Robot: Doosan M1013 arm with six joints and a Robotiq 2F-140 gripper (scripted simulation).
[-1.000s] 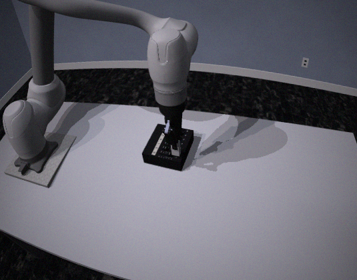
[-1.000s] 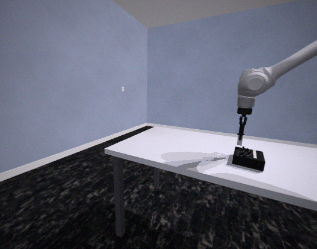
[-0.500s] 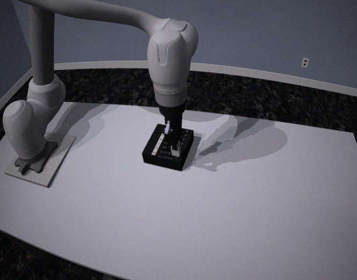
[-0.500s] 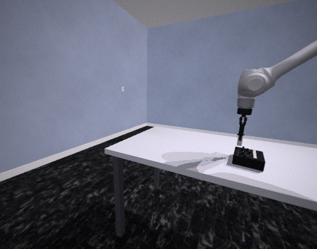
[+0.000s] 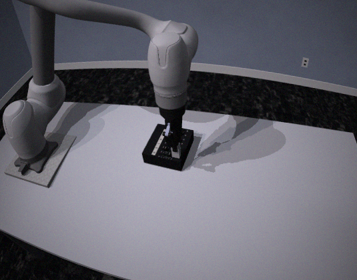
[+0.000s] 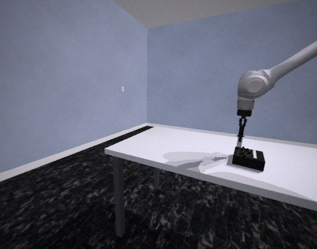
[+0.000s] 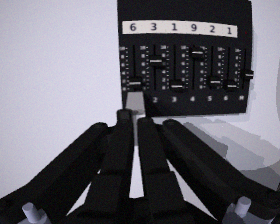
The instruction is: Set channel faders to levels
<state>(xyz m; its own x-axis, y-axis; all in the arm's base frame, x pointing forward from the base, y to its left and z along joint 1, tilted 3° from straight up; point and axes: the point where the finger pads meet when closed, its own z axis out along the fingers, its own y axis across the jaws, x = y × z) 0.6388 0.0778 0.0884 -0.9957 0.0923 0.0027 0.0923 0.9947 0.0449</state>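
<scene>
The black lighting desk (image 5: 168, 147) stands flat on the white table, and it also shows in the exterior view (image 6: 248, 159). In the wrist view the desk (image 7: 184, 52) carries a white tape strip (image 7: 179, 28) reading 6 3 1 9 2 1. The first fader cap (image 7: 134, 84) sits low, the second (image 7: 155, 62) near the middle, the third (image 7: 176, 86) low, the fourth (image 7: 197, 51) high, the fifth (image 7: 215, 83) and sixth (image 7: 232, 84) low. The master fader (image 7: 248, 74) is at the far right. My gripper (image 7: 135, 104) (image 5: 175, 153) is shut with nothing in it, its tips at the near end of the first fader's slot, just below its cap. It points straight down over the desk.
The arm's base (image 5: 31, 157) stands on a grey plate at the table's left side. The table edge curves along the front. Dark floor surrounds the table.
</scene>
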